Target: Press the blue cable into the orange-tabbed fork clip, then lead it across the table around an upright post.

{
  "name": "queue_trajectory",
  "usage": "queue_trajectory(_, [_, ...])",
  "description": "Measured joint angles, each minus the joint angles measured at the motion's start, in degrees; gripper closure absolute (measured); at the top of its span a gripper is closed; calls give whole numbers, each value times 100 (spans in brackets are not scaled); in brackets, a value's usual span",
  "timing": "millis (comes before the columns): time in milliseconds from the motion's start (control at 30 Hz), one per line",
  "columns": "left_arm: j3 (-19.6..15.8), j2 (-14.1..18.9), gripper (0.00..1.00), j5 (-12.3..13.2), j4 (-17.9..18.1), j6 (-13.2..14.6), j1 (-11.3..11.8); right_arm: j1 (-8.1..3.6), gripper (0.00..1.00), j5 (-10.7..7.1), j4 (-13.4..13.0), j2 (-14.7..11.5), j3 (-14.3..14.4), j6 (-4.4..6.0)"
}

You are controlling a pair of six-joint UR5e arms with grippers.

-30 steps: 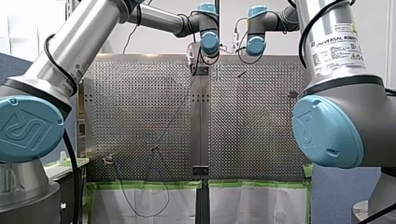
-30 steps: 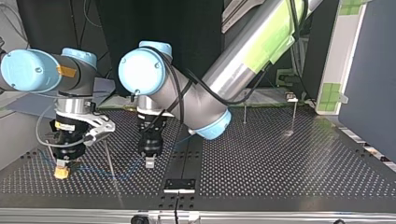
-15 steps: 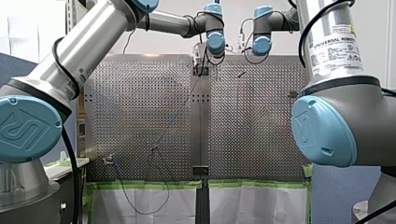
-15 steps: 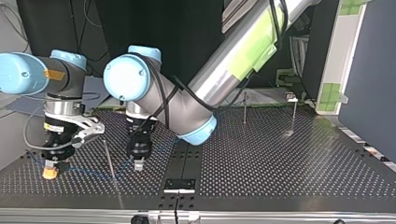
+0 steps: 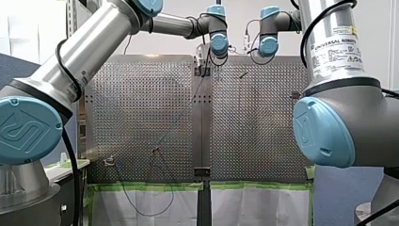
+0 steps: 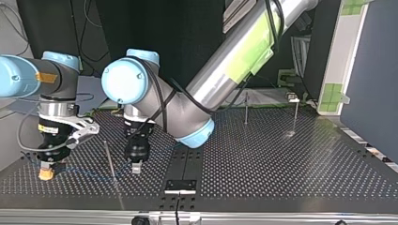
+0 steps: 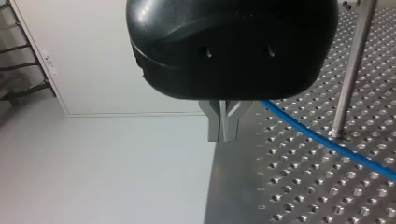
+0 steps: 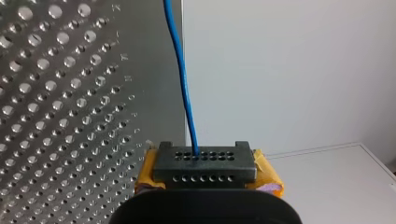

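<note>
Having shifted toward the top view's left since a second ago, my right gripper [image 6: 45,173] and my left gripper [image 6: 136,168] each clamp the blue cable [image 8: 182,84], strung between them past an upright post [image 6: 110,159].

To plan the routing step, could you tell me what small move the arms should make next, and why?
Probably a slight pull by my right end effector away from the post, to take up slack. It and my left end effector are both shut on the blue cable, which passes the post's foot between them and seems to sag onto the table.
</note>
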Motion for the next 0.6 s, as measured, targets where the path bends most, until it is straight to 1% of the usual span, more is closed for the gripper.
queue_trajectory(333, [27, -77, 100, 5, 58, -16, 7, -155, 100, -3, 3, 1, 1, 0])
queue_trajectory(600, [25, -81, 100, 17, 78, -30, 8, -225, 100, -3, 10, 8, 34, 0])
